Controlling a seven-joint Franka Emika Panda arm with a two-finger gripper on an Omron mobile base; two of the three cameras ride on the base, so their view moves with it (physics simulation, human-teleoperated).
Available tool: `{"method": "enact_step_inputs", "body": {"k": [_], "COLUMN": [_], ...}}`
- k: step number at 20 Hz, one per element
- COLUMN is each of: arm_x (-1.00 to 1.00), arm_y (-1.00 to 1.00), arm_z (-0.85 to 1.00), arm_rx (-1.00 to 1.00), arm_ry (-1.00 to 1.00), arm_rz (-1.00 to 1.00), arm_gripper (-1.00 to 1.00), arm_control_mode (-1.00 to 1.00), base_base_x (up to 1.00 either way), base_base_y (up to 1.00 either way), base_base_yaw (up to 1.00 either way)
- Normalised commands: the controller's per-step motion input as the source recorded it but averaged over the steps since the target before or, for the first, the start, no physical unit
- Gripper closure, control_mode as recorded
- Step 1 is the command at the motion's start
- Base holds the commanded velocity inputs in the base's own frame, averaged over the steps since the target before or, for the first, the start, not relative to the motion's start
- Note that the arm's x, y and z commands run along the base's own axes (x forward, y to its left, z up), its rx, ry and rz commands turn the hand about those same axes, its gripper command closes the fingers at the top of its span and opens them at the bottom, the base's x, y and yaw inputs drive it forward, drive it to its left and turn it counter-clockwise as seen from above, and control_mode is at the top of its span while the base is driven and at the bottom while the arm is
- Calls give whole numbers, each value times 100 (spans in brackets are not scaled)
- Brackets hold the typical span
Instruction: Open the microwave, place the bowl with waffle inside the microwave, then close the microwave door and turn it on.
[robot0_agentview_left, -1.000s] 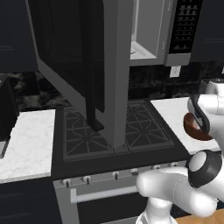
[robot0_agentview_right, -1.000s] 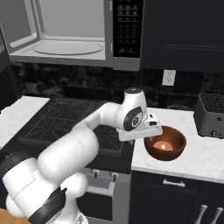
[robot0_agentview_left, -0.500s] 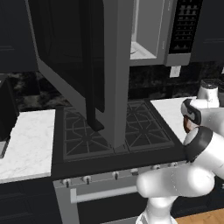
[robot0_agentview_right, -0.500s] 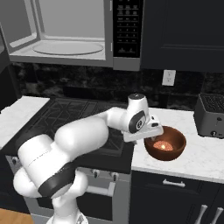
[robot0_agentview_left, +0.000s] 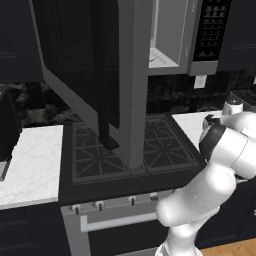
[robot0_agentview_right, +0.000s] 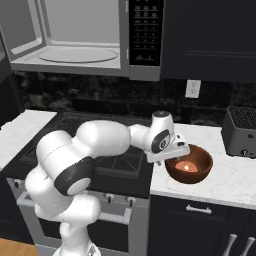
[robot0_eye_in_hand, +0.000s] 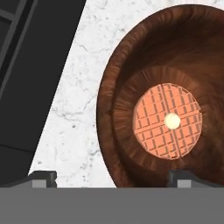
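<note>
Right now my gripper (robot0_eye_in_hand: 111, 177) hangs spread to its widest with nothing between the tips, poised just over the near rim of the bowl (robot0_agentview_right: 189, 168). That bowl sits on the white counter (robot0_agentview_right: 230, 180), close to its left edge beside the stove (robot0_agentview_right: 120, 160), with the toaster (robot0_agentview_right: 242, 132) well apart toward the back right corner. The waffle (robot0_eye_in_hand: 167, 121) lies flat in the bowl's bottom.

The microwave door (robot0_agentview_left: 95, 75) is swung wide and the microwave (robot0_agentview_right: 80, 35) cavity stands bare, so the step in hand is the pickup. To do it well, I judge I should lower straight down so one tip goes inside the wall and one outside, pinch the thin rim squarely, and lift level so the waffle stays put.
</note>
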Motion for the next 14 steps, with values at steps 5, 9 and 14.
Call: {"method": "enact_step_inputs", "body": {"k": [5,9,14], "arm_x": [30,19,-8], "arm_y": [-9,-8,0], "arm_z": [-19,-18,-39], "arm_rx": [1,0,0], "arm_ry": [0,0,6], "arm_rz": [0,0,0], "arm_gripper": [-100,-100,100], "arm_control_mode": [-100,-100,-100], "base_base_x": [0,0,0], "base_base_y": [0,0,0], "base_base_yaw": [0,0,0]}}
